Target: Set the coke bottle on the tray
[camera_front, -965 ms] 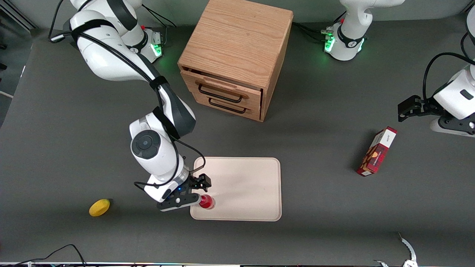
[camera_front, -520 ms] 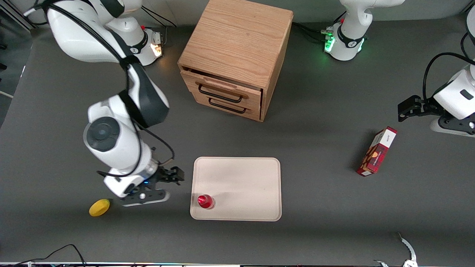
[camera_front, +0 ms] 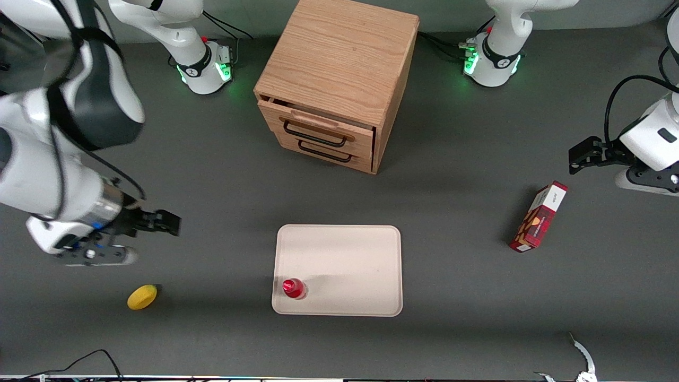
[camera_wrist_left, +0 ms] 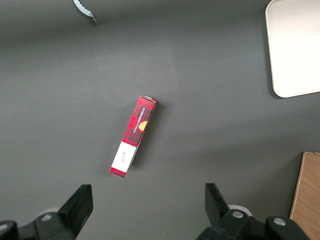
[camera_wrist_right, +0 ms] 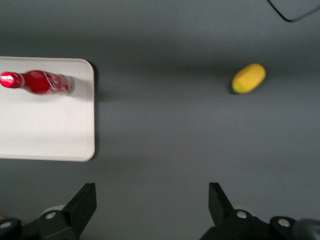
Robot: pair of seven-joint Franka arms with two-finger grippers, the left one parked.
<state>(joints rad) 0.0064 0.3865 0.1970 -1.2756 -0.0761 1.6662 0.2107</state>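
The coke bottle (camera_front: 293, 288), small and red with a red cap, stands upright on the pale beige tray (camera_front: 350, 265), near the tray's corner closest to the front camera and toward the working arm's end. It also shows in the right wrist view (camera_wrist_right: 37, 82) on the tray (camera_wrist_right: 55, 135). My gripper (camera_front: 167, 223) is open and empty, raised above the bare table well away from the tray, toward the working arm's end. Its fingertips (camera_wrist_right: 87, 197) frame bare table.
A yellow lemon-like fruit (camera_front: 142, 296) lies on the table nearer the front camera than my gripper. A wooden drawer cabinet (camera_front: 334, 85) stands farther back than the tray. A red-and-white box (camera_front: 538, 216) lies toward the parked arm's end.
My gripper let go of the coke bottle, which stays standing on the tray. The arm rose and pulled away sideways toward its own end of the table.
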